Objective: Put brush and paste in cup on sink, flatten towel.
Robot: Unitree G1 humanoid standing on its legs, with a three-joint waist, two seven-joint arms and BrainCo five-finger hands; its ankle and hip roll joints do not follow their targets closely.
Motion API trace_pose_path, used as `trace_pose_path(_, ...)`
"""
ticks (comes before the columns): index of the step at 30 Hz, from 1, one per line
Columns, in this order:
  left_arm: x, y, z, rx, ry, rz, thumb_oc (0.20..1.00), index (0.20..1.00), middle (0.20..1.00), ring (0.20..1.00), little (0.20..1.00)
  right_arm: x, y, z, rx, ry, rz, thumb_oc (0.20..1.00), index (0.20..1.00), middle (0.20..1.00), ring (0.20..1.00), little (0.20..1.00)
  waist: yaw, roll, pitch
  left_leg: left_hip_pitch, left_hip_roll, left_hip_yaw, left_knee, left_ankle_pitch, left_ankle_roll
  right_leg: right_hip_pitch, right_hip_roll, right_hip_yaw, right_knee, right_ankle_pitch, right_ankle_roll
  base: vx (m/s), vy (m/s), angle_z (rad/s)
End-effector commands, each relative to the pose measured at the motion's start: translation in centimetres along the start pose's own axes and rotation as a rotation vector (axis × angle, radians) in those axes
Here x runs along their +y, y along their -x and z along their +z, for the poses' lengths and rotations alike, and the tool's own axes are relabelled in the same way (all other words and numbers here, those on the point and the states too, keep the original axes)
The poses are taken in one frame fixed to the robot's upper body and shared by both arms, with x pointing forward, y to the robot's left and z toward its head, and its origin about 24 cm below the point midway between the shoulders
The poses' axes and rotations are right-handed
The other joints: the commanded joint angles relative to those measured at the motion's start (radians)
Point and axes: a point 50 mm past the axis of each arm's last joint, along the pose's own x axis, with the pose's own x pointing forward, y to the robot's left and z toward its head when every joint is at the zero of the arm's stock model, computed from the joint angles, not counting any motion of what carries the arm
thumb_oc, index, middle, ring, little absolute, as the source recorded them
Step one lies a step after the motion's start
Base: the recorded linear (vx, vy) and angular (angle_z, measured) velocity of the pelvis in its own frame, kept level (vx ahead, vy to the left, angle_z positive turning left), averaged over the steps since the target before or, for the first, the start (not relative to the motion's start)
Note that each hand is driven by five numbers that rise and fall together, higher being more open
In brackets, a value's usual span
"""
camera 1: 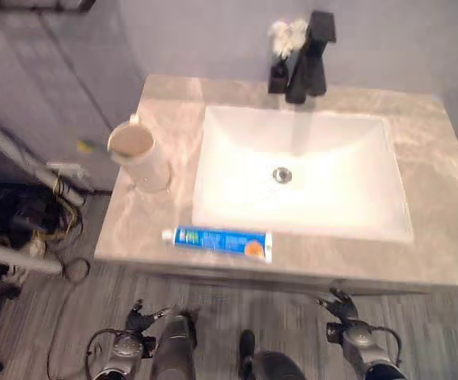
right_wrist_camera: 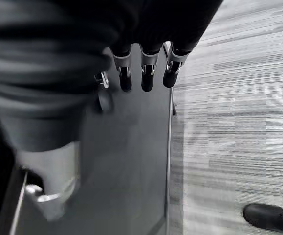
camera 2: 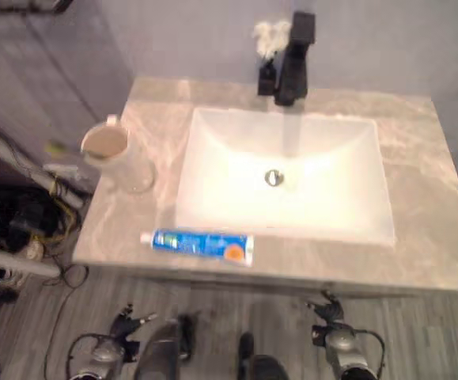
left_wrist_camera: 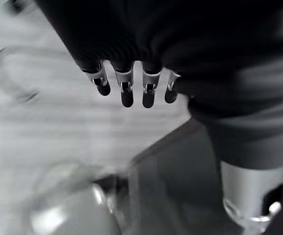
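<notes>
Paste (camera 1: 219,241) lies flat along the near edge of the marble tabletop (camera 1: 442,222), just in front of the white sink (camera 1: 301,172), cap end pointing left, orange-marked end right. Blue tube, on its side, touching nothing else.

Cup (camera 1: 139,157) stands upright on the tabletop left of the sink, near the left edge, well apart from the paste. Its open mouth shows a brownish inside; cannot tell whether anything sits in it. A small yellow-green bit (camera 1: 86,146) shows just left of the cup, past the tabletop edge; too blurred to identify.

Black faucet (camera 1: 308,57) stands at the back rim of the sink, centred. A white crumpled wad (camera 1: 286,34) sits just left of the faucet top; cannot tell what it is. Drain (camera 1: 282,175) shows in the middle of the basin.

Left hand (left_wrist_camera: 126,85) hangs low over the grey floor (right_wrist_camera: 239,98), below the tabletop front; fingers straight and relaxed, grasping nothing. Right hand (right_wrist_camera: 146,73) likewise hangs low beside a dark panel (right_wrist_camera: 131,161), fingers straight, released, nothing in them.

A dark shoe (right_wrist_camera: 271,218) rests on the floor in the right wrist view.
</notes>
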Motion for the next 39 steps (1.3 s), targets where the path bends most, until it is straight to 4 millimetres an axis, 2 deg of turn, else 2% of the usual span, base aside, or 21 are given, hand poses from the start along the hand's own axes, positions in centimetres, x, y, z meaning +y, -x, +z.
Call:
trace_pose_path(1, -1.6, -0.3, 1.6, -0.04, -0.013, -0.028, 1.0, 1.0, 1.0, 1.0, 1.0, 1.7, -0.3, 4.3, -0.194, 0.035, 0.066, 1.0, 1.0, 1.0, 1.0, 1.0, -0.037, 0.0, -0.017, 0.051, -0.054, 0.04, -0.002, -0.11, -0.037, -0.208, -0.061, -0.012, -0.048, 0.159, 0.032, 0.27, 0.28, -1.26)
trace_pose_path(4, -0.7, -0.6, 1.9, -0.058, -0.047, -0.005, 1.0, 1.0, 1.0, 1.0, 1.0, 2.1, -0.1, 4.6, -0.215, 0.043, 0.084, 1.0, 1.0, 1.0, 1.0, 1.0, -0.049, 0.01, -0.025, 0.083, -0.083, 0.078, -0.05, -0.123, -0.016, -0.22, -0.087, 0.017, -0.078, 0.168, 0.051, 0.16, 0.239, -0.45)
trace_pose_path(7, -0.6, -0.6, 2.3, -0.074, -0.06, -0.002, 1.0, 1.0, 1.0, 1.0, 1.0, 2.2, -0.1, 4.4, -0.209, 0.064, 0.084, 1.0, 1.0, 1.0, 1.0, 1.0, -0.052, 0.025, -0.031, 0.098, -0.094, 0.102, -0.082, -0.124, -0.009, -0.222, -0.11, 0.024, -0.101, 0.185, 0.066, 0.12, 0.166, 0.21)
trace_pose_path(10, -0.7, -0.6, 2.2, -0.074, -0.087, -0.011, 1.0, 1.0, 1.0, 1.0, 1.0, 2.2, 0.0, 4.1, -0.2, 0.049, 0.084, 1.0, 1.0, 1.0, 1.0, 1.0, -0.055, 0.025, -0.037, 0.108, -0.095, 0.111, -0.09, -0.127, -0.009, -0.215, -0.118, 0.023, -0.118, 0.195, 0.073, 0.06, 0.092, -0.15)
trace_pose_path(17, -1.3, -0.1, 0.0, 0.008, -0.13, -0.034, 1.0, 1.0, 1.0, 1.0, 1.0, 2.2, 0.3, 2.3, -0.143, 0.037, 0.074, 1.0, 1.0, 1.0, 1.0, 1.0, -0.061, 0.013, -0.078, 0.177, -0.091, 0.119, -0.194, -0.106, -0.017, -0.175, -0.131, 0.02, -0.171, 0.218, 0.089, 0.06, 0.036, -0.02)
trace_pose_path(21, -1.4, 0.1, -0.6, 0.024, -0.162, -0.049, 1.0, 1.0, 1.0, 1.0, 1.0, 2.2, 0.4, 1.9, -0.133, 0.028, 0.076, 1.0, 1.0, 1.0, 1.0, 1.0, -0.064, 0.007, -0.077, 0.183, -0.09, 0.119, -0.2, -0.106, -0.016, -0.178, -0.129, 0.024, -0.168, 0.216, 0.091, -0.01, 0.024, -0.26)
trace_pose_path(25, -1.7, 0.2, -0.8, 0.025, -0.184, -0.061, 1.0, 1.0, 1.0, 1.0, 1.0, 2.3, 0.4, 1.6, -0.121, 0.045, 0.078, 1.0, 1.0, 1.0, 1.0, 1.0, -0.066, 0.002, -0.07, 0.183, -0.1, 0.121, -0.191, -0.113, -0.008, -0.183, -0.137, 0.039, -0.172, 0.242, 0.1, -0.03, 0.04, -0.01)
trace_pose_path(32, -1.7, 0.5, -1.9, 0.059, -0.222, -0.087, 1.0, 1.0, 1.0, 1.0, 1.0, 2.7, 0.7, 0.1, -0.064, 0.051, 0.099, 1.0, 1.0, 1.0, 1.0, 1.0, -0.061, -0.003, -0.093, 0.205, -0.102, 0.123, -0.194, -0.12, -0.005, -0.154, -0.146, 0.041, -0.187, 0.238, 0.103, 0.0, 0.02, -0.01)
trace_pose_path(36, -1.7, 0.5, -1.8, 0.047, -0.241, -0.094, 1.0, 1.0, 1.0, 1.0, 1.0, 2.7, 0.7, 0.2, -0.069, 0.051, 0.101, 1.0, 1.0, 1.0, 1.0, 1.0, -0.059, -0.01, -0.089, 0.208, -0.11, 0.132, -0.185, -0.133, 0.001, -0.152, -0.155, 0.047, -0.207, 0.258, 0.107, -0.03, 0.029, -0.02)
trace_pose_path(39, -1.4, 0.4, -1.7, 0.04, -0.241, -0.082, 1.0, 1.0, 1.0, 1.0, 1.0, 3.1, 0.4, 0.8, -0.084, 0.071, 0.112, 1.0, 1.0, 1.0, 1.0, 1.0, -0.039, -0.015, -0.069, 0.191, -0.1, 0.175, -0.156, -0.141, 0.003, -0.189, -0.154, 0.032, -0.188, 0.273, 0.113, -0.11, -0.002, -0.22)
